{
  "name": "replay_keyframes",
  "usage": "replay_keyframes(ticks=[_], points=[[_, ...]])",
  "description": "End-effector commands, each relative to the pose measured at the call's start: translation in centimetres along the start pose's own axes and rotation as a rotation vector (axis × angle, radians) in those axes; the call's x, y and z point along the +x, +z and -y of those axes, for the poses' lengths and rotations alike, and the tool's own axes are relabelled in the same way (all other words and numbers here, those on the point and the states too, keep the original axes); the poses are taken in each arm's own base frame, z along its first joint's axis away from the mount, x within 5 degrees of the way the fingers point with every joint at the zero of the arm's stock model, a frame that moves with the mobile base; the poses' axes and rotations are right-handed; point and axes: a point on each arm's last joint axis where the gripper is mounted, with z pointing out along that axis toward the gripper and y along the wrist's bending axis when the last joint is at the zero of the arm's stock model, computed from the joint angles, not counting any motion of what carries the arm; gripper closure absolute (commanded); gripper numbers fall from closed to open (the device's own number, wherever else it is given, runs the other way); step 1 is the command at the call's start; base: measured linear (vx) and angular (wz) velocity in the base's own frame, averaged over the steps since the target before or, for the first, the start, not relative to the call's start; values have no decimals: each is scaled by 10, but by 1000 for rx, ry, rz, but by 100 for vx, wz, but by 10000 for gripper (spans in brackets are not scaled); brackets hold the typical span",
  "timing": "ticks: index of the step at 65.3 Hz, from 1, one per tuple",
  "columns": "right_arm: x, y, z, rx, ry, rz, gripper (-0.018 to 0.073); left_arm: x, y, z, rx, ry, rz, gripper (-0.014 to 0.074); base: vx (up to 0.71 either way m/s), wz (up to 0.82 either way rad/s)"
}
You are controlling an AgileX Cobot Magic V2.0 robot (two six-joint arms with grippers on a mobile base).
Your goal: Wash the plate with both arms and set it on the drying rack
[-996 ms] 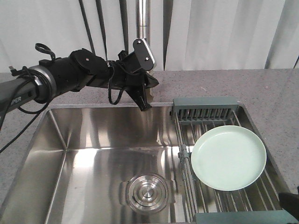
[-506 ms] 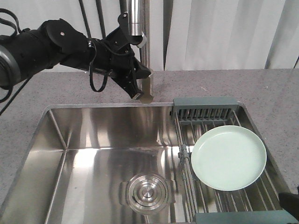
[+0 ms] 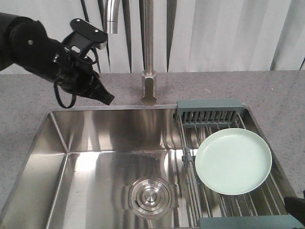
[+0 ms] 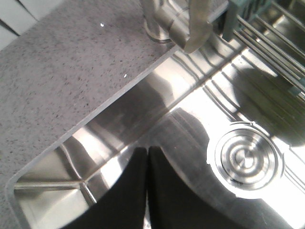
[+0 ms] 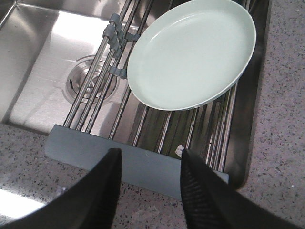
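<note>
The pale mint-green plate (image 3: 233, 161) lies flat on the drying rack (image 3: 209, 116) over the right side of the sink; it also shows in the right wrist view (image 5: 190, 52). My left gripper (image 3: 107, 99) is shut and empty, up over the sink's back left edge, far from the plate; its closed tips show in the left wrist view (image 4: 147, 151). My right gripper (image 5: 150, 155) is open and empty, above the rack's near grey-teal end piece (image 5: 138, 167), just short of the plate. Only a dark corner of the right arm (image 3: 296, 208) shows in the front view.
The steel sink basin (image 3: 95, 162) with its round drain (image 3: 150, 195) fills the left. The tap (image 3: 148, 57) stands at the back, its spout (image 3: 111, 16) swung left. Grey speckled counter (image 3: 276, 95) surrounds the sink.
My left arm has pulled away from the tap, leftward and back, and the spout has swung to the left. The plate and rack have not moved.
</note>
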Motion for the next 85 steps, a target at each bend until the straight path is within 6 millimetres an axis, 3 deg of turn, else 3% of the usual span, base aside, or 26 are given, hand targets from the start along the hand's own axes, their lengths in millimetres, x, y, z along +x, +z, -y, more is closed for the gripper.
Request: replay_keyframes(ticks=[1, 14, 24, 48, 64, 85], points=[[-10, -5, 0, 5, -4, 71, 269, 1, -36, -2, -67, -30, 132, 603, 0, 0], [-9, -5, 0, 4, -4, 64, 269, 49, -23, 6, -77, -48, -2, 603, 0, 0], [-9, -5, 0, 4, -4, 64, 269, 73, -28, 11, -80, -127, 43, 603, 0, 0], [-9, -5, 0, 4, -4, 64, 269, 123, -83, -12, -198, -388, 168, 603, 0, 0], [-9, -5, 0, 4, -4, 64, 269, 159, -114, 2, -212, -445, 235, 603, 0, 0], [-9, -5, 0, 4, -4, 64, 269, 201, -136, 22, -216, -500, 331, 603, 0, 0]])
